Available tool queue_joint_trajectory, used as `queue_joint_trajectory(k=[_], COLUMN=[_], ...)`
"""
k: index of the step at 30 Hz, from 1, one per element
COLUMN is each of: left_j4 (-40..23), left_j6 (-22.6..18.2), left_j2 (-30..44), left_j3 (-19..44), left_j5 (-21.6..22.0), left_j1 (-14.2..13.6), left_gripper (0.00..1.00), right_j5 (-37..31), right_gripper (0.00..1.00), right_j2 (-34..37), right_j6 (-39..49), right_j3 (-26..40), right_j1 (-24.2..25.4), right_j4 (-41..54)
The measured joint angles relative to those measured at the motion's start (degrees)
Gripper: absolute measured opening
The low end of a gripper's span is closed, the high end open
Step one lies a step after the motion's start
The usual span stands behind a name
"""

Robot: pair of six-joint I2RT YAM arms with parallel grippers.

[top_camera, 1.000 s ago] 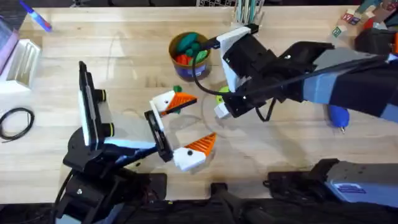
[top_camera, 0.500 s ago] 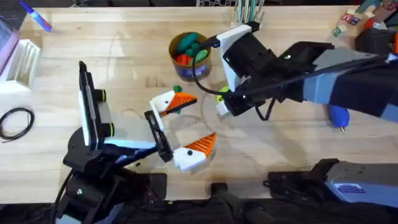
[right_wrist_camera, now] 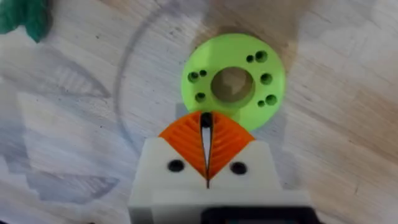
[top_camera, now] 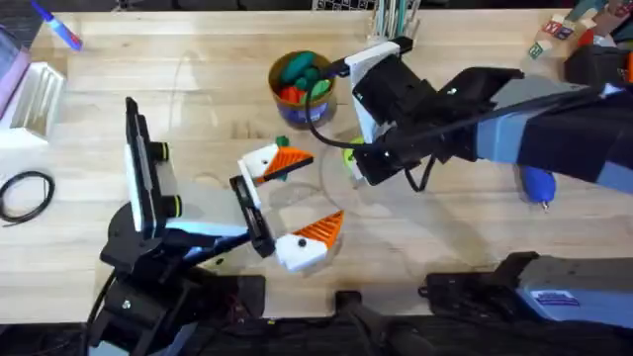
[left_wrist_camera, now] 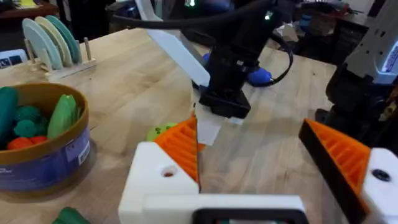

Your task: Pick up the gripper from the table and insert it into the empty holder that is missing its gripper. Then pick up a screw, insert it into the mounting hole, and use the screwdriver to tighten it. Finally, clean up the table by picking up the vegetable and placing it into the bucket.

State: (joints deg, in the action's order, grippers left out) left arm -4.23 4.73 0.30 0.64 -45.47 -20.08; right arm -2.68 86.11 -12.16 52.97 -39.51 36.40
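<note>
right gripper tip-to-rim with the green disc

the right gripper (right_wrist_camera: pixel 206 121), white blocks with orange ribbed pads, is clenched, its pads pressed together with only a thin slit between them; a small dark screw-like piece shows in that slit at the tips; its tips sit just at the rim of the round lime-green plastic disc (right_wrist_camera: pixel 231 53), which lies flat on the pale wooden counter (top_camera: pixel 198 89) and has small dark holes around a central opening; whether any hole carries a screw is too small to tell.

the relation that matters: the disc lies straight ahead of the closed tips, touching or nearly so, and the right arm is plainly the nearer one; judging by this, the screw step is in hand.

the left gripper (top_camera: pixel 309 196) is spread wide and holds nothing, an orange wedge on each white jaw; it rests toward the left arm's side of the disc.

the slim dark-green bumpy toy vegetable (right_wrist_camera: pixel 25 15) lies on the counter just beside the left gripper's far jaw, between the disc and the left arm; the round tan bucket with the blue label (left_wrist_camera: pixel 43 158) stands near it, farther from the bases, already holding green and red toys; the blue cylindrical screwdriver (top_camera: pixel 539 183) lies well apart on the right side, partly under the right arm.
</note>
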Motion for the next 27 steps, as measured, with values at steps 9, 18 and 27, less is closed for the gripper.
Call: queue_joint_trajectory(k=[9, 18, 27], left_j4=[0.0, 0.0, 0.0], left_j6=[0.0, 0.0, 0.0], left_j2=[0.0, 0.0, 0.0], left_j3=[0.0, 0.0, 0.0], left_j5=[0.0, 0.0, 0.0], left_j1=[0.0, 0.0, 0.0], left_gripper=[0.985, 0.985, 0.985], right_j5=[-3.5, -4.9, 5.1], right_gripper=[0.007, 0.006, 0.006], right_j2=[0.0, -1.6, -1.5], right_j6=[0.4, 6.9, 8.6], right_j3=[3.2, 23.1, 41.0], right_j1=[0.0, 0.0, -0.3], right_j4=[7.2, 18.8, 28.2])
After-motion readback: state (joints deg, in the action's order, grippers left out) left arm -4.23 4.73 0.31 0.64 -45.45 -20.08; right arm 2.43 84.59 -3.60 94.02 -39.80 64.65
